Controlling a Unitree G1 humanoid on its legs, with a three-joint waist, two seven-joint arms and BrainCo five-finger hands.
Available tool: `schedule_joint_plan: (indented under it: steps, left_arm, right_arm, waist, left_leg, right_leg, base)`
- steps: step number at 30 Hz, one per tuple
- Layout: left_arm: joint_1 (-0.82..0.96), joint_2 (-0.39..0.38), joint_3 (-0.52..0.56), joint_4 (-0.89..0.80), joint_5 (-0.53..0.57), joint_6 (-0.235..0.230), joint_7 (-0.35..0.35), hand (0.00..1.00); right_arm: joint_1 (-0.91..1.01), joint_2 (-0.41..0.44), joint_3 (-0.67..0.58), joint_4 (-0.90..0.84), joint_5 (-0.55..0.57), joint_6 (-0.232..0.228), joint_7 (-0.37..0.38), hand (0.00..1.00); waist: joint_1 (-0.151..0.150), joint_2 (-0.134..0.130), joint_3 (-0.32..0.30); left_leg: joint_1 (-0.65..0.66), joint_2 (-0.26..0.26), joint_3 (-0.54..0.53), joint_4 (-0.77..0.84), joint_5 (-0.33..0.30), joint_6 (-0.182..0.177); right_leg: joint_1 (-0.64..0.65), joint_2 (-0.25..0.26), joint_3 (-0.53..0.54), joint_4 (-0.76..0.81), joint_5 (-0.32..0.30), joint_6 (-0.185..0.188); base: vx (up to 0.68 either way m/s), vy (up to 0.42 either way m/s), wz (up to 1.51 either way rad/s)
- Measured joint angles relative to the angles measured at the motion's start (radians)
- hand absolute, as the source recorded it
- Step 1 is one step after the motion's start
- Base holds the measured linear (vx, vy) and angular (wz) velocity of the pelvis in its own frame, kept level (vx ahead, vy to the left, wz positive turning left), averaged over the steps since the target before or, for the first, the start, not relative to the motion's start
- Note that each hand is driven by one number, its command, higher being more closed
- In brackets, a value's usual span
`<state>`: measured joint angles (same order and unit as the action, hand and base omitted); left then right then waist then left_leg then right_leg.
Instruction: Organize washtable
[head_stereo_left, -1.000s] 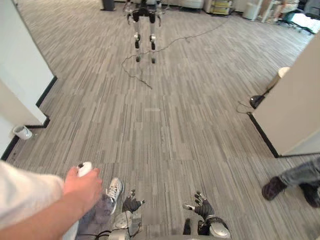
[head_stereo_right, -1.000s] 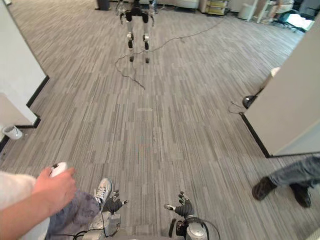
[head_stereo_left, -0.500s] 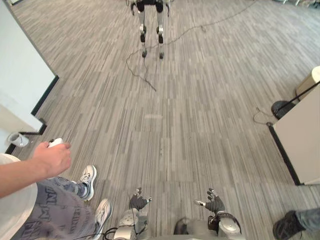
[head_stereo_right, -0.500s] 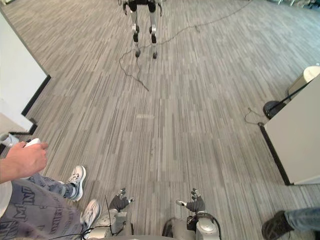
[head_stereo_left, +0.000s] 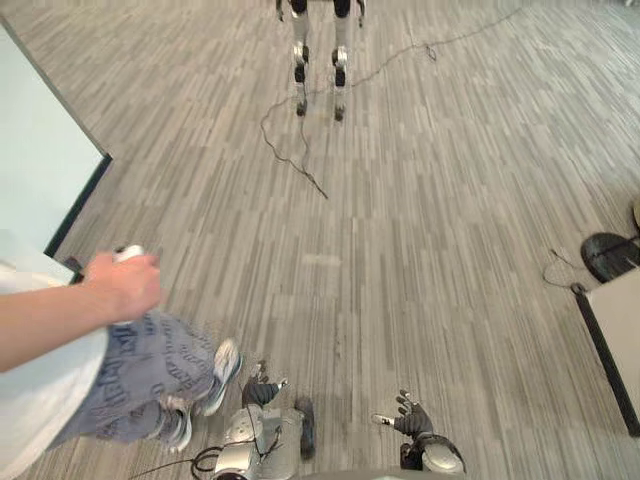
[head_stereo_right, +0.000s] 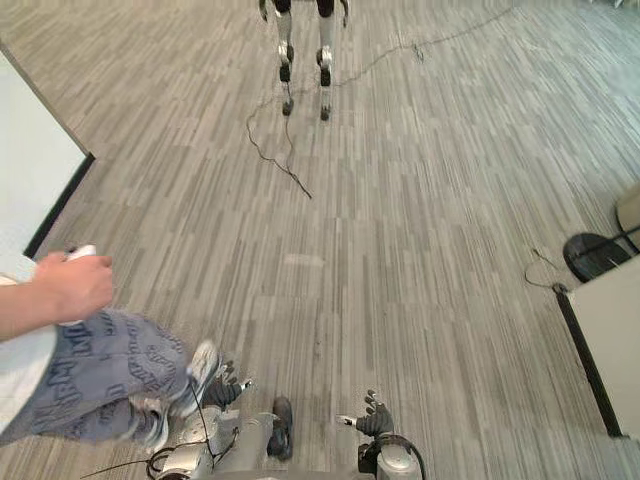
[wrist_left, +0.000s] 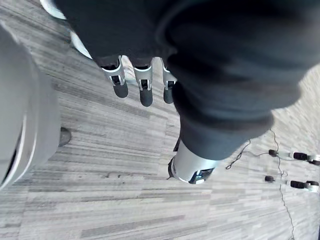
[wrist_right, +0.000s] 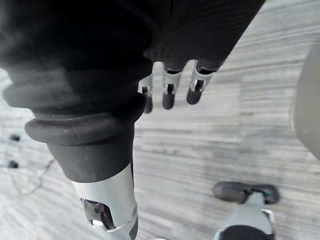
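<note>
The left hand and right hand hang low over the grey striped plank floor, fingers loosely straight and spread, gripping nothing. Out past the left fingers, a person's hand clasps a small white device. Well beyond the fingertips stand another humanoid robot's silver legs.

person lower left, fist around white object | grey plank floor | second humanoid's legs top centre | white panel left edge | black round base right edge
</note>
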<state>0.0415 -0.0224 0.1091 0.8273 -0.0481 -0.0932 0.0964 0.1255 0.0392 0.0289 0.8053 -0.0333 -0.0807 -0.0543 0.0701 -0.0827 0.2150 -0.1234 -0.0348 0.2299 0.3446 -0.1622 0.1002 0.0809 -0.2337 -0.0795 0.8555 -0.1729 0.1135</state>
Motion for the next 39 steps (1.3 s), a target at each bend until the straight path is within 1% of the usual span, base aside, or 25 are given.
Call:
schedule_joint_plan:
  steps: [1, 3, 4, 6, 8, 9, 10, 12, 14, 15, 16, 18, 20, 21, 23, 24, 25, 26, 28, 29, 31, 34, 35, 37, 39]
  left_arm:
    - [0.003, 0.006, 0.008, 0.018, 0.0, 0.002, 0.007, 0.0]
    - [0.008, 0.007, 0.006, 0.035, 0.0, 0.003, 0.017, 0.0]
    - [0.008, 0.007, 0.005, 0.048, -0.001, 0.002, 0.017, 0.0]
    - [0.005, 0.006, 0.005, 0.055, -0.001, 0.003, 0.016, 0.0]
    - [0.01, 0.008, 0.006, 0.07, -0.001, 0.002, 0.016, 0.0]
    - [0.014, 0.007, 0.006, 0.073, -0.001, 0.003, 0.015, 0.0]
    - [0.019, 0.0, 0.005, 0.075, -0.001, 0.003, 0.012, 0.0]
    - [0.017, -0.02, 0.005, 0.074, 0.001, 0.003, 0.012, 0.0]
    - [0.007, -0.042, 0.008, 0.064, 0.002, 0.006, 0.012, 0.0]
    - [0.011, -0.046, 0.009, 0.064, 0.002, 0.008, 0.012, 0.0]
    - [0.014, -0.043, 0.009, 0.063, 0.002, 0.009, 0.009, 0.0]
    - [0.02, -0.042, 0.007, 0.025, 0.002, 0.01, -0.002, 0.0]
    - [0.02, -0.042, 0.002, 0.014, 0.002, 0.009, -0.005, 0.0]
    - [0.019, -0.042, 0.002, 0.003, 0.002, 0.008, -0.005, 0.0]
    - [0.018, -0.037, 0.0, -0.009, 0.001, 0.007, -0.006, 0.0]
    - [0.019, -0.037, -0.001, -0.011, 0.001, 0.006, -0.006, 0.0]
    - [0.021, -0.037, -0.003, -0.01, -0.001, 0.004, -0.006, 0.0]
    - [0.02, -0.028, 0.001, -0.01, -0.001, 0.0, -0.005, 0.0]
    - [0.019, -0.01, 0.014, -0.003, -0.003, -0.002, -0.002, 0.0]
    - [0.018, -0.005, 0.02, -0.003, -0.009, -0.002, -0.002, 0.0]
    - [0.02, -0.003, 0.024, 0.001, -0.016, -0.002, -0.003, 0.0]
    - [0.019, 0.004, 0.024, 0.03, -0.019, 0.002, -0.004, 0.0]
    - [0.018, 0.007, 0.023, 0.038, -0.019, 0.003, -0.003, 0.0]
    - [0.019, 0.008, 0.023, 0.048, -0.019, 0.003, -0.002, 0.0]
    - [0.023, 0.007, 0.021, 0.051, -0.019, 0.003, -0.003, 0.0]
  right_arm:
    - [0.001, -0.004, 0.0, -0.007, -0.004, -0.005, 0.004, 0.0]
    - [0.002, -0.012, 0.001, -0.016, -0.009, -0.01, 0.008, 0.0]
    - [0.0, -0.013, 0.001, -0.022, -0.009, -0.014, 0.01, 0.0]
    - [-0.004, -0.016, -0.001, -0.028, -0.008, -0.026, 0.011, 0.0]
    - [-0.017, -0.015, -0.004, -0.024, -0.008, -0.027, 0.013, 0.0]
    - [-0.02, -0.014, -0.006, -0.022, -0.008, -0.026, 0.013, 0.0]
    - [-0.018, -0.012, -0.018, -0.018, -0.008, -0.025, 0.013, 0.0]
    - [-0.031, -0.015, -0.028, -0.003, -0.008, -0.014, 0.013, 0.0]
    - [-0.028, -0.028, -0.022, -0.012, -0.008, -0.007, 0.012, 0.0]
    - [-0.028, -0.033, -0.019, -0.018, -0.008, -0.006, 0.012, 0.0]
    - [-0.03, -0.04, -0.019, -0.013, -0.007, 0.003, 0.011, 0.0]
    - [-0.021, -0.03, -0.02, -0.005, -0.006, 0.012, 0.008, 0.0]
    - [-0.015, -0.025, -0.02, -0.002, -0.005, 0.014, 0.008, 0.0]
    - [-0.015, -0.022, -0.021, 0.008, -0.004, 0.016, 0.007, 0.0]
    - [-0.019, -0.017, -0.023, 0.011, -0.004, 0.017, 0.0, 0.0]
    - [-0.019, -0.017, -0.023, 0.012, -0.004, 0.017, -0.002, 0.0]
    - [-0.012, -0.02, -0.023, 0.019, -0.004, 0.017, -0.005, 0.0]
    - [-0.033, -0.012, -0.019, 0.054, -0.005, 0.022, -0.008, 0.0]
    - [-0.035, 0.011, -0.012, 0.056, -0.007, 0.018, -0.007, 0.0]
    - [-0.036, 0.022, -0.011, 0.067, -0.007, 0.018, -0.007, 0.0]
    - [-0.038, 0.025, -0.012, 0.073, -0.01, 0.019, -0.005, 0.0]
    - [-0.036, 0.019, -0.01, 0.049, -0.018, 0.015, 0.006, 0.0]
    - [-0.031, 0.016, -0.004, 0.035, -0.019, 0.012, 0.011, 0.0]
    - [-0.028, 0.012, 0.011, 0.029, -0.019, 0.01, 0.012, 0.0]
    - [-0.03, 0.013, 0.012, 0.031, -0.02, 0.007, 0.012, 0.0]
  waist:
    - [-0.003, 0.009, 0.003]
    - [-0.009, 0.02, 0.008]
    - [-0.024, 0.019, 0.007]
    - [-0.036, 0.018, 0.008]
    - [-0.053, 0.019, 0.007]
    - [-0.057, 0.02, 0.007]
    - [-0.06, 0.025, -0.004]
    - [-0.054, 0.047, -0.023]
    - [-0.06, 0.084, -0.018]
    - [-0.057, 0.092, -0.017]
    - [-0.052, 0.111, -0.013]
    - [-0.045, 0.1, -0.012]
    - [-0.03, 0.096, -0.012]
    - [-0.02, 0.088, -0.011]
    - [-0.004, 0.072, -0.01]
    - [-0.003, 0.072, -0.01]
    - [-0.002, 0.078, -0.012]
    - [-0.001, 0.054, -0.019]
    - [-0.002, 0.03, -0.024]
    - [0.0, 0.02, -0.027]
    - [0.001, 0.018, -0.027]
    - [-0.005, 0.024, -0.015]
    - [-0.011, 0.028, -0.012]
    - [-0.013, 0.021, -0.012]
    - [-0.028, 0.021, -0.014]
  left_leg:
    - [0.08, -0.01, -0.001, -0.03, -0.028, 0.007]
    - [0.177, -0.017, -0.01, -0.1, -0.043, 0.012]
    - [0.218, -0.016, -0.031, -0.131, -0.053, 0.014]
    - [0.264, -0.014, -0.058, -0.166, -0.069, 0.003]
    - [0.316, -0.009, -0.093, -0.172, -0.109, -0.039]
    - [0.334, -0.006, -0.095, -0.172, -0.12, -0.056]
    - [0.362, 0.001, -0.117, -0.168, -0.137, -0.085]
    - [0.336, 0.031, -0.151, -0.064, -0.142, -0.106]
    - [0.22, 0.073, -0.14, 0.277, -0.085, -0.194]
    - [0.189, 0.091, -0.14, 0.368, -0.06, -0.215]
    - [0.105, 0.147, -0.127, 0.588, -0.048, -0.232]
    - [-0.014, 0.214, -0.068, 0.722, -0.088, -0.169]
    - [-0.062, 0.229, -0.048, 0.669, -0.102, -0.146]
    - [-0.087, 0.229, -0.027, 0.573, -0.11, -0.133]
    - [-0.109, 0.187, -0.016, 0.203, -0.086, -0.147]
    - [-0.111, 0.175, -0.028, 0.103, -0.05, -0.15]
    - [-0.092, 0.159, -0.049, -0.035, 0.112, -0.149]
    - [-0.062, 0.123, -0.028, -0.053, 0.165, -0.112]
    - [-0.055, 0.101, -0.021, -0.052, 0.136, -0.088]
    - [-0.052, 0.091, -0.007, -0.03, 0.118, -0.069]
    - [-0.014, 0.076, 0.014, -0.035, 0.079, -0.058]
    - [0.128, 0.035, 0.047, -0.094, 0.021, -0.044]
    - [0.176, 0.03, 0.047, -0.105, 0.0, -0.043]
    - [0.238, 0.029, 0.049, -0.138, -0.014, -0.037]
    - [0.268, 0.036, 0.034, -0.165, -0.012, -0.045]
  right_leg:
    - [-0.072, 0.005, 0.008, 0.125, -0.03, -0.008]
    - [-0.185, 0.018, -0.035, 0.161, -0.076, -0.026]
    - [-0.252, 0.032, -0.094, 0.089, -0.108, -0.06]
    - [-0.327, 0.062, -0.153, -0.127, -0.102, -0.065]
    - [-0.353, 0.125, -0.167, -0.458, 0.006, -0.093]
    - [-0.351, 0.137, -0.163, -0.497, 0.059, -0.114]
    - [-0.331, 0.153, -0.153, -0.515, 0.16, -0.158]
    - [-0.305, 0.16, -0.187, -0.501, 0.162, -0.179]
    - [-0.219, 0.177, -0.209, -0.532, 0.103, -0.179]
    - [-0.193, 0.186, -0.206, -0.548, 0.093, -0.181]
    - [-0.123, 0.215, -0.192, -0.574, 0.057, -0.182]
    - [0.0, 0.214, -0.162, -0.603, -0.009, -0.172]
    - [0.037, 0.206, -0.144, -0.625, -0.015, -0.159]
    - [0.058, 0.191, -0.127, -0.637, -0.021, -0.148]
    - [0.101, 0.131, -0.086, -0.652, -0.046, -0.102]
    - [0.11, 0.118, -0.079, -0.652, -0.057, -0.085]
    - [0.131, 0.108, -0.068, -0.651, -0.083, -0.042]
    - [0.149, 0.07, -0.049, -0.651, -0.094, -0.027]
    - [0.143, 0.052, -0.042, -0.649, -0.047, -0.053]
    - [0.143, 0.035, -0.03, -0.639, -0.013, -0.019]
    - [0.13, 0.015, 0.008, -0.577, 0.008, 0.006]
    - [-0.047, -0.037, 0.098, -0.112, 0.068, 0.023]
    - [-0.107, -0.044, 0.103, 0.011, 0.034, 0.018]
    - [-0.175, -0.037, 0.065, 0.059, -0.04, 0.002]
    - [-0.216, 0.006, 0.042, -0.057, -0.072, -0.016]
  base:
    - [0.32, 0.152, -0.1]
    - [0.35, 0.125, 0.12]
    - [0.43, 0.079, 0.52]
    - [0.42, 0.029, 0.51]
    - [0.52, -0.017, 0.47]
    - [0.59, -0.061, 0.66]
    - [0.78, -0.104, 0.68]
    - [0.78, -0.117, 0.58]
    - [0.55, -0.089, 0.18]
    - [0.47, -0.006, -0.2]
    - [0.55, 0.029, -0.29]
    - [0.56, 0.024, -0.35]
    - [0.35, 0.052, -0.37]
    - [0.39, 0.135, -0.64]
    - [0.47, 0.217, -0.58]
    - [0.45, 0.277, -0.28]
    - [0.44, 0.312, -0.23]
    - [0.43, 0.308, -0.17]
    - [0.37, 0.254, -0.04]
    - [0.33, 0.224, -0.06]
    - [0.28, 0.218, -0.26]
    - [0.23, 0.209, -0.36]
    - [0.17, 0.138, -0.15]
    - [0.14, 0.047, 0.07]
    - [0.17, -0.012, 0.3]
